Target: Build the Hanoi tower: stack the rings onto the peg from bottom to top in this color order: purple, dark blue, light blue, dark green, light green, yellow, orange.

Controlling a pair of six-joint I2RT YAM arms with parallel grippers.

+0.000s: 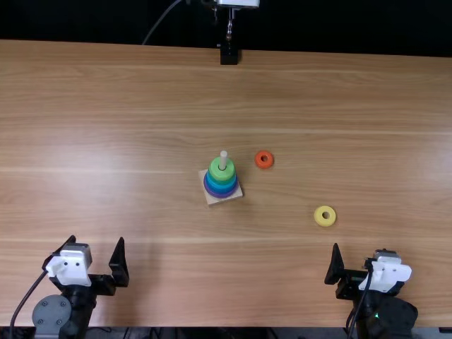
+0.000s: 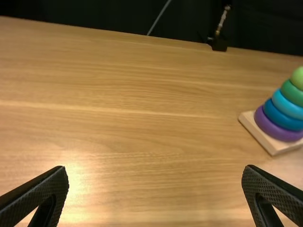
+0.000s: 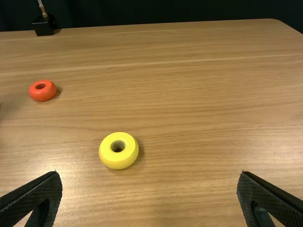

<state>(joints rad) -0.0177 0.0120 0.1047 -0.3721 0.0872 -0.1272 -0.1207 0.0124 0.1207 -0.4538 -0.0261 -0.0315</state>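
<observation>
Right claw is spread, empty. Yellow ring, a little ahead of it, looks light, stiff, slightly slippery; pinch opposite outer sides.

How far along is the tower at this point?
Five of seven rings are on the peg, in order from the bottom: purple, dark blue, light blue, dark green, light green. Nothing is in hand: the left gripper and right gripper are open and empty. Left to place are the yellow ring, then the orange ring, both lying on the table.
</observation>
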